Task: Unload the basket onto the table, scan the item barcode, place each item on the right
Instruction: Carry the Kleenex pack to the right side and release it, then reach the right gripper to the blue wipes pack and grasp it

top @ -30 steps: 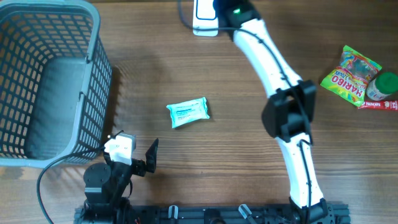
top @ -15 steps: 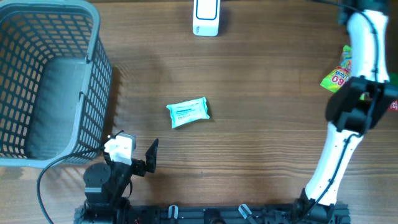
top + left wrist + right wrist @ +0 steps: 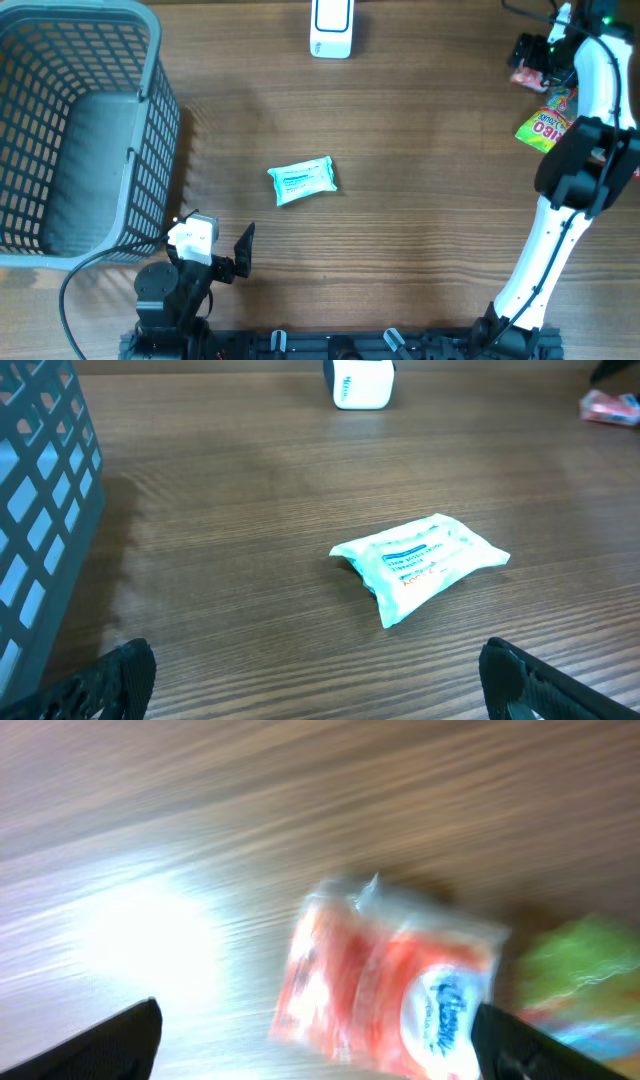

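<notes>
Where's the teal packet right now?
Overhead view: the teal packet lies mid-table, right of the grey basket, nearer the robot than the white scanner.

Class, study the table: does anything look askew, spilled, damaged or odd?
Nothing looks spilled or damaged. Only the teal packet lies slightly tilted mid-table; the basket and the white scanner sit squarely.

1. My right arm [image 3: 560, 230] is long white tube links joined by a chunky black elbow housing [image 3: 588, 165].
2. A small green light [image 3: 604, 18] glows near its wrist.
3. My left arm [image 3: 178, 295] is black, with a white camera block [image 3: 192, 237] and a black cable [image 3: 68, 285] looping beside it.
4. My left gripper [image 3: 318, 682] and right gripper [image 3: 320, 1038] end in matte black, rounded fingertips [image 3: 120, 678].
</notes>
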Robot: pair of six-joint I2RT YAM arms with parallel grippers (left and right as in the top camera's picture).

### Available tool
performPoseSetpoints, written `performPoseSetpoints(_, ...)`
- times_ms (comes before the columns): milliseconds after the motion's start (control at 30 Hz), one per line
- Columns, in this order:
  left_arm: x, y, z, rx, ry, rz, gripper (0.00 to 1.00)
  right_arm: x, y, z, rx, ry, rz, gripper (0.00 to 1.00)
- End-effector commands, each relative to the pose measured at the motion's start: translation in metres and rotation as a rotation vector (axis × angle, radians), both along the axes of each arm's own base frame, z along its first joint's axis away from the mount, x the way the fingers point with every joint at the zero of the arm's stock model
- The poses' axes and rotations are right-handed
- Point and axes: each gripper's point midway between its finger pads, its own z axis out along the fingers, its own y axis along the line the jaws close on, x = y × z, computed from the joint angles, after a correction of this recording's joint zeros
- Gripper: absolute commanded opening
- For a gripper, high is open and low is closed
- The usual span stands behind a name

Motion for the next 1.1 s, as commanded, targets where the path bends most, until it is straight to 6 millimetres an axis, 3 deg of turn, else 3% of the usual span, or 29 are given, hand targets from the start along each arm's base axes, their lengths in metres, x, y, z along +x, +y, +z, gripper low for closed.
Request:
performPoseSetpoints(0, 0.001, 0.003, -0.002, 0.011, -0.001, 0.012, 1.00, -0.015, 0.121, 0.138, 0.409, -0.164, 0.183, 1.00)
performPoseSetpoints(67, 0.001, 0.003, -0.002, 0.011, -0.001, 0.012, 1.00, -0.042, 0.162, 0.131, 0.453, -0.027, 0.222, 1.00)
performPoseSetpoints(133, 0.001, 0.003, -0.002, 0.011, -0.001, 0.012, 1.00, -0.084, 0.211, 0.112, 0.442, 0.189, 0.276, 1.00)
performPoseSetpoints(200, 0.001, 0.003, -0.002, 0.011, -0.001, 0.012, 1.00, -0.111, 0.237, 0.100, 0.371, 0.315, 0.317, 1.00)
performPoseSetpoints(300, 0.001, 0.003, -0.002, 0.011, -0.001, 0.012, 1.00, -0.147, 0.300, 0.074, 0.121, 0.409, 0.500, 1.00)
performPoseSetpoints(433, 0.001, 0.003, -0.002, 0.011, -0.001, 0.012, 1.00, -0.172, 0.335, 0.060, -0.167, 0.400, 0.723, 1.00)
performPoseSetpoints(567, 0.001, 0.003, -0.002, 0.011, -0.001, 0.012, 1.00, -0.199, 0.378, 0.059, -0.245, 0.368, 0.961, 1.00)
performPoseSetpoints(733, 0.001, 0.003, -0.002, 0.011, -0.001, 0.012, 1.00, -0.220, 0.394, 0.041, -0.268, 0.398, 1.079, 0.99)
performPoseSetpoints(933, 0.001, 0.003, -0.002, 0.011, -0.001, 0.012, 1.00, -0.215, 0.401, -0.019, -0.278, 0.352, 1.178, 0.97)
performPoseSetpoints(1067, 0.001, 0.003, -0.002, 0.011, -0.001, 0.012, 1.00, -0.232, 0.404, -0.027, -0.206, 0.400, 1.194, 0.97)
